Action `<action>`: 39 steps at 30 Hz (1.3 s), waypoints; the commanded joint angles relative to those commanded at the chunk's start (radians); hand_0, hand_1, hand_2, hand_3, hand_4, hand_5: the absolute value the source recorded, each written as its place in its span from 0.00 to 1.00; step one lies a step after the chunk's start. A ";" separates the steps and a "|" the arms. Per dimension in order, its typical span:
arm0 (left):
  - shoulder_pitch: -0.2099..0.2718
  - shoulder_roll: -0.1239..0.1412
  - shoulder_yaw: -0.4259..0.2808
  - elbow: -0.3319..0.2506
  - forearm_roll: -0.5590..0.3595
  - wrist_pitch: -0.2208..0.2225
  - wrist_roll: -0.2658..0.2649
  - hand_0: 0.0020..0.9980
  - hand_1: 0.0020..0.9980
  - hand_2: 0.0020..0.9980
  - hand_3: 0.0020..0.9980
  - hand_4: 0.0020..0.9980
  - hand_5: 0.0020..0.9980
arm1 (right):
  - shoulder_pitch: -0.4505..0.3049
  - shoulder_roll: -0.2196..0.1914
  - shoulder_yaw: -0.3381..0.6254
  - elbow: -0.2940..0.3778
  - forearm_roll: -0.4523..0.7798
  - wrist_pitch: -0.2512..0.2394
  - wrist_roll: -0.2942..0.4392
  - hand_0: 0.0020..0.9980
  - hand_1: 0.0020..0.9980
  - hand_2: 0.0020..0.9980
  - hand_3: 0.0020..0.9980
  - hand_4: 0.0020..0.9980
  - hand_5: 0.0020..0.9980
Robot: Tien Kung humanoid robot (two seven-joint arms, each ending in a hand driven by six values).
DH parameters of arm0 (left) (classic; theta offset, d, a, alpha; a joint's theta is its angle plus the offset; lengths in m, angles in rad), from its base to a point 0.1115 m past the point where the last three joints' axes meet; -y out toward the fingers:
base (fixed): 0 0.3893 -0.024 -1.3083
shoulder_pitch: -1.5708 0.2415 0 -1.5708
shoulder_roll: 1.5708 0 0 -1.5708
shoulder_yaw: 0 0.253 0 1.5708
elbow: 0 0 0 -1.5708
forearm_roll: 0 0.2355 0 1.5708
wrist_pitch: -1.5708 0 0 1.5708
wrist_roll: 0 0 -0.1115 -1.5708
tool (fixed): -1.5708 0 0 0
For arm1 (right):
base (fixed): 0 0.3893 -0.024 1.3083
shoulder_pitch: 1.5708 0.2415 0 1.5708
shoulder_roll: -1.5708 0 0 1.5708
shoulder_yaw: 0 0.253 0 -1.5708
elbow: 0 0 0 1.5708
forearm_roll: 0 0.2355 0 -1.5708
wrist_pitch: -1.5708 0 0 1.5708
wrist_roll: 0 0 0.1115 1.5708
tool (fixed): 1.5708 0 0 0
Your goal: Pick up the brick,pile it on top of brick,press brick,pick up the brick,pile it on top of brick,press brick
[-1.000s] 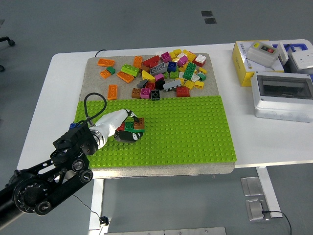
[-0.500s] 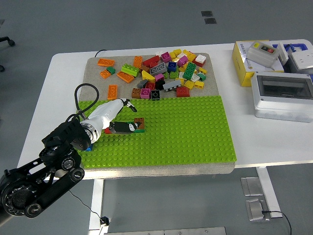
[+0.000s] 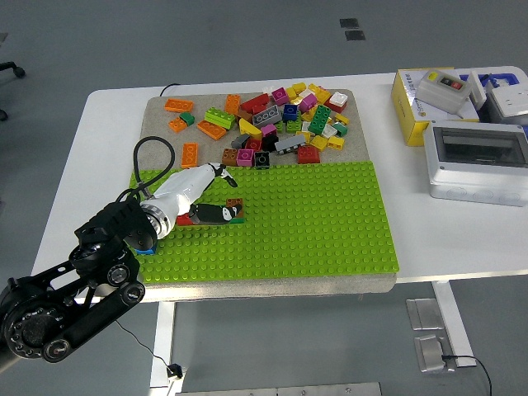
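On the green baseplate [image 3: 313, 214], near its left edge, the left hand [image 3: 198, 194] lies over a small brick stack [image 3: 232, 210] — fingers stretched flat, pressing, not gripping. Loose bricks [image 3: 280, 115] lie beyond.

I see a robotics lab: a white counter [image 3: 74, 181] on grey flooring, a plastic electrical enclosure [image 3: 476, 162], a push-button control box [image 3: 440, 89], and a green building-brick baseplate [image 3: 313, 223].

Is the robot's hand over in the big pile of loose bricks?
No, the left hand is on the green baseplate, by a small brick stack.
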 joint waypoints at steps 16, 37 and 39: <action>-0.001 0.071 -0.104 -0.021 -0.005 0.030 -0.105 0.99 0.94 0.94 0.74 0.69 0.40 | -0.005 -0.002 0.040 0.000 -0.013 -0.003 0.011 0.71 0.65 0.68 0.77 0.60 1.00; 0.261 0.187 -0.454 0.098 0.022 0.167 -0.423 0.97 0.87 0.84 0.85 0.60 0.24 | 0.004 -0.008 0.076 0.000 -0.082 -0.009 -0.015 0.70 0.65 0.69 0.77 0.60 1.00; 0.276 0.174 -0.474 0.096 0.012 0.185 -0.460 0.97 0.87 0.84 0.85 0.60 0.24 | 0.004 -0.009 0.062 0.000 -0.073 -0.008 -0.014 0.70 0.65 0.69 0.77 0.60 1.00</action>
